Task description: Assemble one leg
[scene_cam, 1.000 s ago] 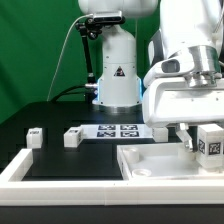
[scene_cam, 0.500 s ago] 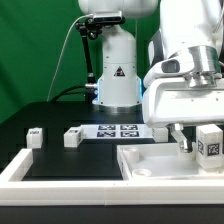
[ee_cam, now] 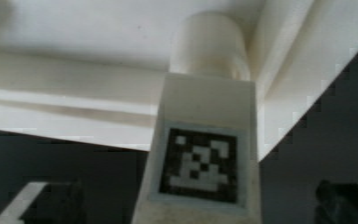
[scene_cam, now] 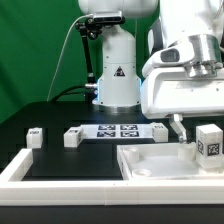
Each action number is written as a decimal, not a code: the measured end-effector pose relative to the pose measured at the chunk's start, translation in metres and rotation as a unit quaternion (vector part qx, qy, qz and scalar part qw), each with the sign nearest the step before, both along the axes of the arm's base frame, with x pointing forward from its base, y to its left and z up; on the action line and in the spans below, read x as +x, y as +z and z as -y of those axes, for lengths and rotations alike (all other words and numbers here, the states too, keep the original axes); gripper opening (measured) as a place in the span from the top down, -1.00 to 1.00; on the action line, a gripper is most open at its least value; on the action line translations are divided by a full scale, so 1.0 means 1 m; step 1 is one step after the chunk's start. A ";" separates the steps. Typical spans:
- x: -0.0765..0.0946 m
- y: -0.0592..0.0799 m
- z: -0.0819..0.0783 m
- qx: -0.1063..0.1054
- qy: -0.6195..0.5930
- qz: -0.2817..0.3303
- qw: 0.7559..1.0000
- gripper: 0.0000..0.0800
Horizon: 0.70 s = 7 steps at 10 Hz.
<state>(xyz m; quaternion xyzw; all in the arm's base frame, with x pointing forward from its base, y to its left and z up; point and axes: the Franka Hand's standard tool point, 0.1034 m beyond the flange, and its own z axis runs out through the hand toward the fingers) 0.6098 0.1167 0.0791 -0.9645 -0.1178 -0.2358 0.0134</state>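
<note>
Pincer (ee_cam: 190, 198) — cropped; leg (ee_cam: 202, 120) blurry, v. close

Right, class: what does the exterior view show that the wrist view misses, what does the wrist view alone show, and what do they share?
Exterior only: the robot base, the marker board and three loose legs. Wrist only: both fingers standing apart, clear of the tagged leg. Both: that leg and the tray-like part.

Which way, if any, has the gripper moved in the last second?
Yes. The gripper has risen, judged against the marker board; the leg beside it stays put.
</note>
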 end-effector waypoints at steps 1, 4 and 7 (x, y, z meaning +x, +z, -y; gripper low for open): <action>0.002 -0.001 -0.001 0.000 0.000 -0.022 1.000 -0.62; -0.002 -0.007 -0.007 -0.002 0.005 -0.167 0.986 -0.62; -0.003 -0.014 0.002 -0.009 0.005 -0.286 0.958 -0.62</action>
